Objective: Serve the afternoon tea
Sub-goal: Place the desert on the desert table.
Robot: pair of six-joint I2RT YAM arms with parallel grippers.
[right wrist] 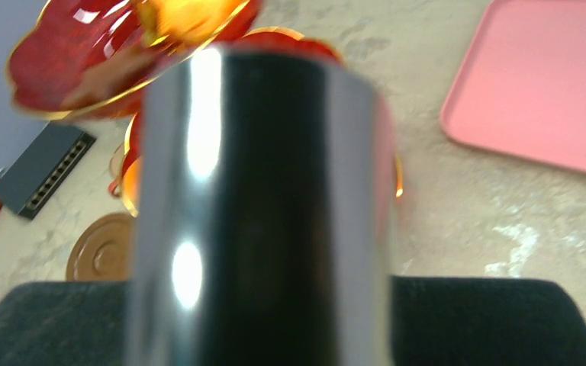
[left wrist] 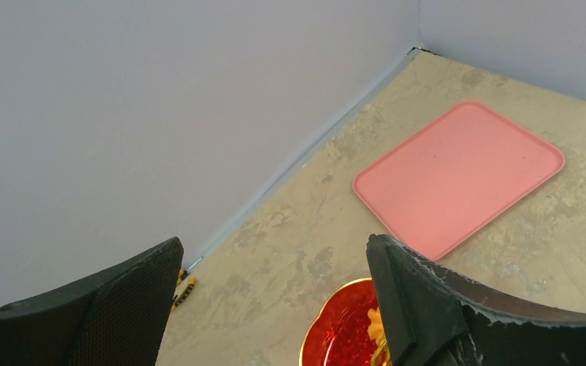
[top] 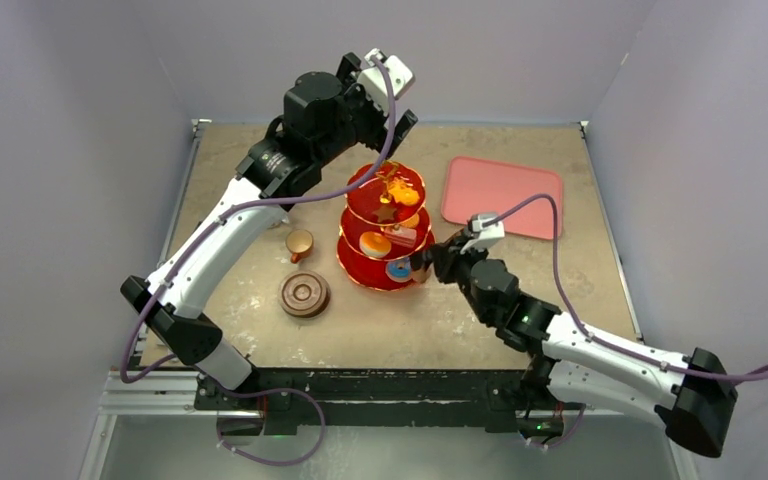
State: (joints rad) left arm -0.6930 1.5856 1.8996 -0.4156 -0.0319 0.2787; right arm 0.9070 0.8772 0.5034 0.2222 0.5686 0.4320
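Top external view: left gripper (top: 390, 135) spread wide, hanging over the top tier of the red translucent three-tier stand with gold rims (top: 358, 268). Left wrist view: black fingers (left wrist: 122, 305) far apart, the stand's red top edge low between them, flat pink rectangular tray (left wrist: 458, 179) further ahead on the mottled beige tabletop (left wrist: 290, 229). In the right gripper (top: 422, 263), pinched upright, a glossy dark cylinder (right wrist: 263, 191), black pads (right wrist: 496, 320) against either side of it. Stand directly ahead of that gripper, bottom tier just beside the cylinder; touching or not, impossible to tell. Small colourful pastries (top: 397, 268) on the tiers, a blue-ringed one nearest the right gripper. Small brown cup (top: 299, 243) and round brown saucer (top: 304, 294) lying apart from each other, on the far side of the stand from the right gripper, below and to the left of the left gripper
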